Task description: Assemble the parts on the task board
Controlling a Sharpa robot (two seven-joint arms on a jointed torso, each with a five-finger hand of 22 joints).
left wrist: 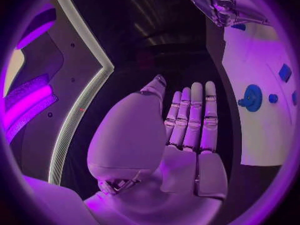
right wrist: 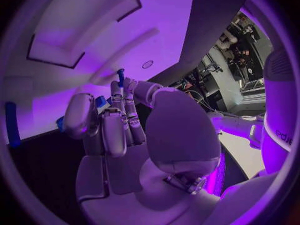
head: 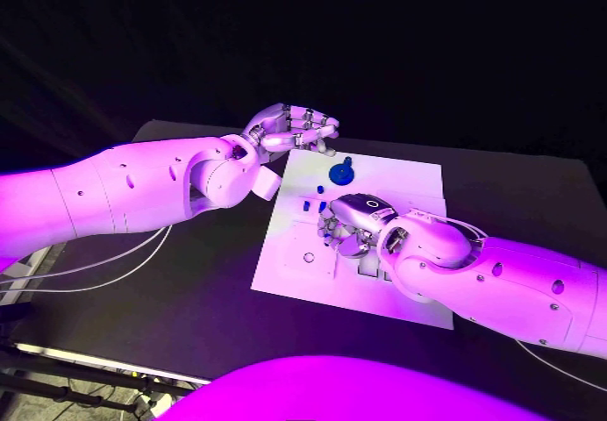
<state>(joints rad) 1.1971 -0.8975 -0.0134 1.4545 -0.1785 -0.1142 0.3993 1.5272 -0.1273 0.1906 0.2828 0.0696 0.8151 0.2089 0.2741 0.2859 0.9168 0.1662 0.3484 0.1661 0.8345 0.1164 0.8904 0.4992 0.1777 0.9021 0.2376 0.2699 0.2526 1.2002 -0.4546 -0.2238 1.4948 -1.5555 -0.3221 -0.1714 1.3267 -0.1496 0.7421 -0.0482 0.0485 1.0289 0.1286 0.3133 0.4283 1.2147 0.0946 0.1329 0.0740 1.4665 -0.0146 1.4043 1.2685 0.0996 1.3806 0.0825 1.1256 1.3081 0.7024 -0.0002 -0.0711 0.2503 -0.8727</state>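
- The right hand is reaching over the middle of the task board, palm down, with its fingers curling toward the board surface.
- In the right wrist view, the right hand has a small blue part behind its fingertips; a thin blue pin is standing up just past those fingertips, touching or very nearly touching them.
- Whether the pin and the blue part are one piece cannot be told.
- A second blue part is lying on the board well apart from the fingers, near the board edge.
- In the head view, small blue parts are sitting on the board just beside the right hand, on its far-left side.
- A round blue part is resting on the far half of the board, between the two hands and touching neither.
- In the left wrist view, this round blue part is lying on the white board to the right of the fingers, with a smaller blue stud just beside it and a blue square part farther along.
- The left hand is hovering at the far-left corner of the board, fingers bent loosely inward.
- In the left wrist view, the left hand is showing an empty palm with fingers held side by side and nearly straight; it is gripping nothing.
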